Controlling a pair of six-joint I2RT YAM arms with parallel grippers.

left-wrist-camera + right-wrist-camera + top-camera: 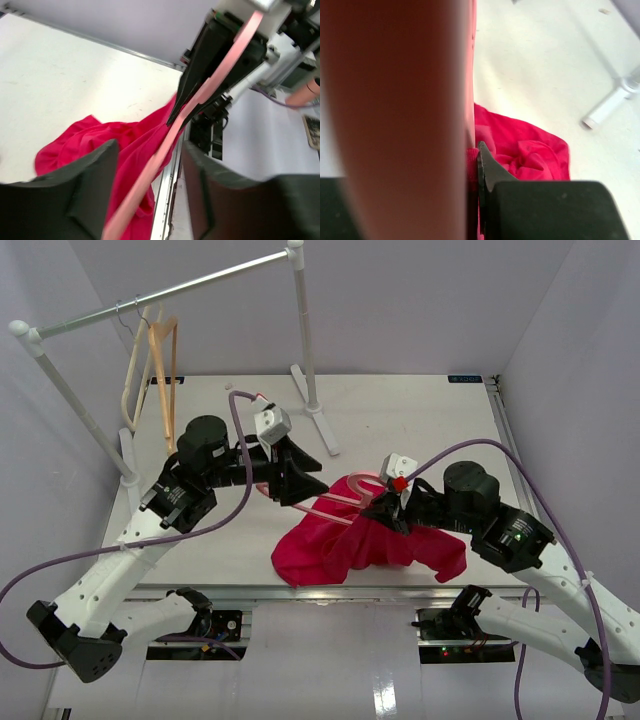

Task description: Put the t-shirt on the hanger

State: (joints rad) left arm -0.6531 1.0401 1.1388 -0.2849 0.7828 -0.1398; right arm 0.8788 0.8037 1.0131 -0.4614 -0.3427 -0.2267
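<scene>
The crimson t-shirt [330,550] lies crumpled near the table's front edge, between the two arms. It also shows in the left wrist view [85,140] and the right wrist view [530,150]. The pink hanger [335,502] runs from my left gripper towards my right one, over the shirt's upper part. My left gripper [312,485] [150,145] is open, and the hanger's bar [200,100] passes between its spread fingers without being clamped. My right gripper [385,508] [475,150] is shut on the shirt's ribbed edge. The hanger [395,100] is a blur that hides its left finger.
A clothes rack [200,285] stands at the back, with a tan hanger [165,360] and a cream hanger [132,370] on its rail at the left. Its right post foot [322,430] [610,105] stands mid-table behind the grippers. The table's front edge [340,590] is just below the shirt.
</scene>
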